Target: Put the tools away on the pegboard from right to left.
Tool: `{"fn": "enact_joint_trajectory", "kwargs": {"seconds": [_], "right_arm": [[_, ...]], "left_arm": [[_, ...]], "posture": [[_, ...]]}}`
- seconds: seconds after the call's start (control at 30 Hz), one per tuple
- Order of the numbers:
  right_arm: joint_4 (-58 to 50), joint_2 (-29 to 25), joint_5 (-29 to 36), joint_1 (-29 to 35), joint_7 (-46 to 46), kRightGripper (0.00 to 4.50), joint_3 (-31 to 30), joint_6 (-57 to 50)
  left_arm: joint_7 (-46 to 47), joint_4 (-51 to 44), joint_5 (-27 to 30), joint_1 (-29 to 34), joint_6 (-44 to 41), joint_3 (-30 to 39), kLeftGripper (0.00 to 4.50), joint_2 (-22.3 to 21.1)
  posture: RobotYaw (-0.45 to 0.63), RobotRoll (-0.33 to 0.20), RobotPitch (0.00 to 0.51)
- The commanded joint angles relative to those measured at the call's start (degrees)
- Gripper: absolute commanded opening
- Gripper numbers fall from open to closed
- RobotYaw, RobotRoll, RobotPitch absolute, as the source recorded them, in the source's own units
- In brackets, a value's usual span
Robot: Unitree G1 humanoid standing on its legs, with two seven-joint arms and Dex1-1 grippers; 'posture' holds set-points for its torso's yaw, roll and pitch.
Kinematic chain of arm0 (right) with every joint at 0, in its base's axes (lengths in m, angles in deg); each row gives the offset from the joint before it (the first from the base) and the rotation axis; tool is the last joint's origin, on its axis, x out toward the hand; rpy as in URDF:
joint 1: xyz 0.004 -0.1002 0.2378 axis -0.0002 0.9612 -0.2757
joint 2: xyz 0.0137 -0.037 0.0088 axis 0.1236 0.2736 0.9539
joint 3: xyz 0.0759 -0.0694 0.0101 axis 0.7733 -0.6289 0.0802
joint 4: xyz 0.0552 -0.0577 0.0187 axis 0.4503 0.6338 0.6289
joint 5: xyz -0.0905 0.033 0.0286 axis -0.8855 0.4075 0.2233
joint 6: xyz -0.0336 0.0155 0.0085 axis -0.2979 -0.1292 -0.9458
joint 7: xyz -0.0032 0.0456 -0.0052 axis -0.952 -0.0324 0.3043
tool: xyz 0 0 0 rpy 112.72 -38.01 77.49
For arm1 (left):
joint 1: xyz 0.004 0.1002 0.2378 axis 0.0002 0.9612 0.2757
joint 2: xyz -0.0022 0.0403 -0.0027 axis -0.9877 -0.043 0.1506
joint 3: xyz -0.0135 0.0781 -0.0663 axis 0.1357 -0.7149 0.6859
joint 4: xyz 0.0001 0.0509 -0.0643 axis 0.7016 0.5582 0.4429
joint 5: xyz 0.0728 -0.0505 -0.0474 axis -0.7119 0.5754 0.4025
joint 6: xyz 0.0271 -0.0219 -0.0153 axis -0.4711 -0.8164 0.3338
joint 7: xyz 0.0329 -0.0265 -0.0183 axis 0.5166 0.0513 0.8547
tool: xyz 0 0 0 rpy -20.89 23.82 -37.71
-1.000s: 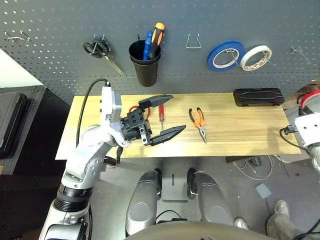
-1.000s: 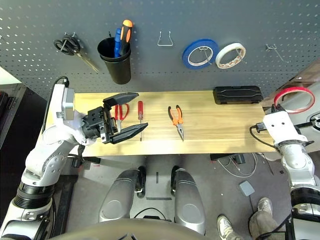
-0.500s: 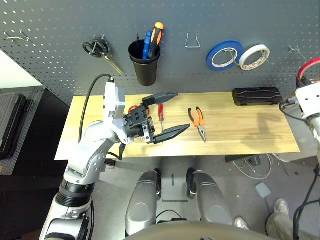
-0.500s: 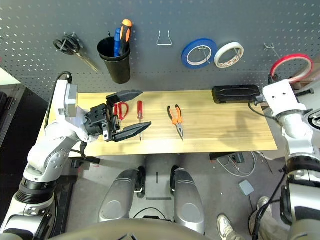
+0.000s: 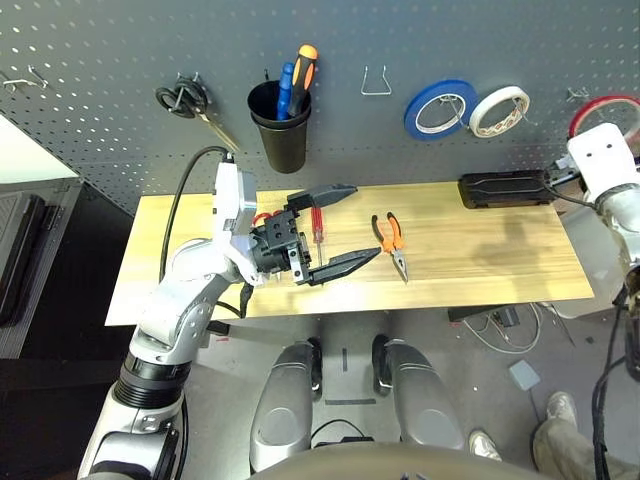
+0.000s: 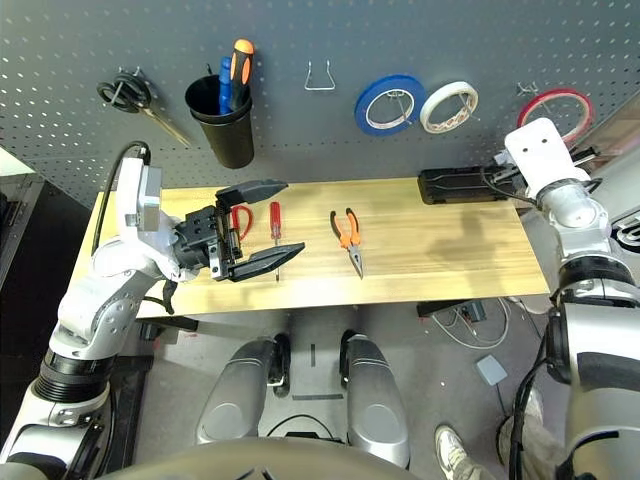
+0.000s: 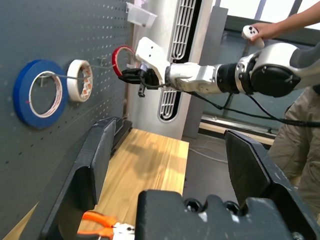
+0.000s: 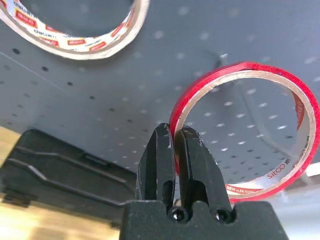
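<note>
red tape ring (image 8: 250, 131) is up against the pegboard (image 6: 300, 140) at its far right, just beside the white tape roll (image 6: 447, 106), and we've got it pinched by its band in the right gripper (image 8: 174, 137), jaws clamped nearly together on the thin edge

a thin hook (image 8: 250, 97) shows through the ring's opening in the right wrist view, but we can't tell if the ring is actually over it or just in front of it

risks from here, as we judge them:
- release too soon and the ring drops behind the bench (image 5: 480, 260) or onto the black case (image 5: 508, 188) below; cause: hook tip not through the hole
- the grip is on a narrow band, so any nudge against the board or hook could twist the ring in the jaws and tilt it off line
- pushing in too far could knock the white roll or the blue tape roll (image 6: 388, 104) on their hooks

left gripper (image 5: 335, 228) hangs wide open over the bench with nothing in it, above the red-handled scissors (image 6: 240, 218) and close to the screwdriver (image 6: 275, 225); pliers (image 6: 348, 236) lie just beyond. If it sinks while we're busy on the right it could shove those tools out of place

a person's hand (image 7: 260, 31) holds a controller off past the right arm, well apart from the board
</note>
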Motion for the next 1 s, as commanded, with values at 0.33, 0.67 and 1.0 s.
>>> {"fn": "enact_joint_trajectory", "kwargs": {"seconds": [0.33, 0.67, 1.0], "right_arm": [[-0.8, 2.3, 2.7, 2.9, 3.6, 3.13, 2.1, 4.7], [-20.0, 4.6, 6.8, 22.2, -2.3, 4.49, 1.7, 14.6], [-48.5, 15.2, 14.7, 35.1, -10.4, 4.49, -0.7, -16.8]], "left_arm": [[2.9, 1.2, -3.6, -0.7, 1.0, 0.5, 4.50, 0.0], [4.7, 2.6, -8.5, 0.9, 0.5, -0.4, 4.50, -1.9], [5.3, 4.7, -16.0, 3.9, -0.4, -3.1, 4.50, -5.8]], "posture": [[0.13, 0.000, 0.213], [0.13, 0.000, 0.228], [0.14, 0.000, 0.228]]}}
